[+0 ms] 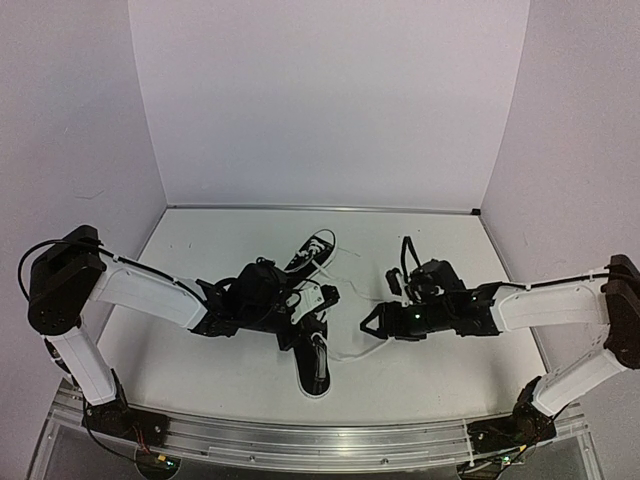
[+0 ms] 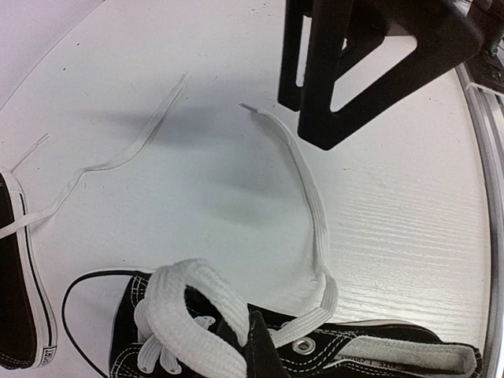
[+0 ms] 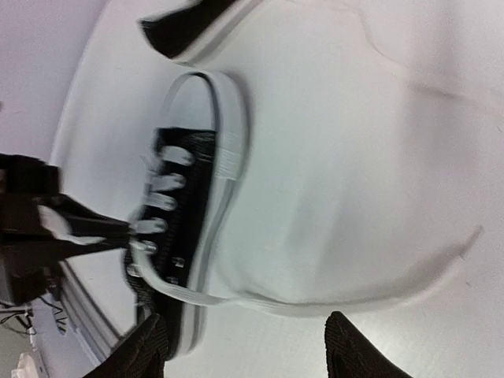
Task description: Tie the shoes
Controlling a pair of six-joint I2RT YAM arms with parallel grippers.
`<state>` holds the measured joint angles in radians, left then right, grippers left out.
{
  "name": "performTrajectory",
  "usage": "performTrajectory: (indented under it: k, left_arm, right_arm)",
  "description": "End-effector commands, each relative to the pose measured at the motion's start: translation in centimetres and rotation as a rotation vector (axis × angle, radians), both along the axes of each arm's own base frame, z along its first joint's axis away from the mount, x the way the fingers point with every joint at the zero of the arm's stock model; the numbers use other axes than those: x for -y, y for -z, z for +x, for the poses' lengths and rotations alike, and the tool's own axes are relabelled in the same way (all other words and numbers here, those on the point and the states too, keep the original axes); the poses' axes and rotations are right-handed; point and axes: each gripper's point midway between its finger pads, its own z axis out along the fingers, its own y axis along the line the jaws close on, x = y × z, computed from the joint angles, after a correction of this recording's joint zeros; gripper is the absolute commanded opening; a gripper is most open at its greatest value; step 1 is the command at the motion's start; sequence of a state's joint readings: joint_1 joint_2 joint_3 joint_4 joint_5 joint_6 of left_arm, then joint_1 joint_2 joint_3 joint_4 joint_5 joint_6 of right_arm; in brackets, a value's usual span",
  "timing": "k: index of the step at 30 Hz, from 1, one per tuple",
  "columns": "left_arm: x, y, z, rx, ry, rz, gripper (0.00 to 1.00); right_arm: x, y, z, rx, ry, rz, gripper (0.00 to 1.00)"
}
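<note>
The shoes (image 1: 316, 368) lie at mid-frame in the top view, laces loose.
We see the left gripper (image 1: 318, 298) clamped on a lace (image 2: 189, 303) of the lower shoe; the right gripper (image 1: 370, 322) stands with fingers spread, holding nothing, just right of it; the other shoe (image 1: 312, 250) sits above.

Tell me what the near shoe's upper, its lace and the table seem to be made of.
Shoe upper: matte black woven cloth, likely canvas, white stitching. Lace: flat white woven fabric, ribbed. Table: white board, faint wood grain, perhaps laminate.
</note>
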<state>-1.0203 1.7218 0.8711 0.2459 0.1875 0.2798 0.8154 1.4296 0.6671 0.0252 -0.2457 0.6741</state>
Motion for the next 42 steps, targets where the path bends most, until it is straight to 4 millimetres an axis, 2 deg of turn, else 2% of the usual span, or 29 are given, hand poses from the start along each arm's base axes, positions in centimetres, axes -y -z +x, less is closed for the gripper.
performTrajectory:
  k: [1,7,11,15,18,20,23,27,32,36,42]
  left_arm:
    - [1.3,-2.5,0.9,0.057,0.002,-0.072,0.0]
    - [1.3,-2.7,0.9,0.062,-0.001,-0.079,0.0]
    - [1.3,-2.7,0.9,0.069,0.002,-0.078,0.0]
    - [1.3,-2.7,0.9,0.073,0.005,-0.077,0.0]
    - [1.3,-2.7,0.9,0.08,0.006,-0.077,0.0]
    - [1.2,-2.7,1.0,0.088,0.003,-0.081,0.0]
    - [1.1,-2.3,0.9,0.094,0.009,-0.073,0.0]
    - [0.6,-2.3,0.8,0.118,0.002,-0.083,0.0]
    - [0.0,-2.8,0.7,0.171,-0.001,-0.106,0.0]
    - [-0.2,-3.0,0.4,0.234,0.006,-0.093,0.0]
    - [0.0,-2.8,-0.2,0.298,0.017,-0.073,0.0]
  right_arm:
    - [3.4,3.6,0.5,-0.051,0.15,-0.162,0.65]
    - [3.7,6.0,1.5,-0.06,0.17,-0.258,0.61]
    - [3.2,7.1,2.5,-0.056,0.169,-0.299,0.58]
    - [2.6,8.2,3.1,-0.063,0.145,-0.327,0.49]
    - [1.7,8.6,3.1,-0.068,0.103,-0.313,0.22]
    - [0.8,8.0,3.4,-0.057,0.083,-0.284,0.0]
    - [-0.8,5.6,4.7,-0.002,0.06,-0.233,0.0]
    - [-2.9,-0.2,7.1,0.139,0.045,-0.153,0.0]
    - [-7.0,-6.9,9.4,0.282,-0.054,-0.042,0.0]
    - [-10.9,-9.9,9.7,0.327,-0.194,0.07,0.0]
    - [-17.6,-13.7,8.5,0.324,-0.399,0.295,0.0]
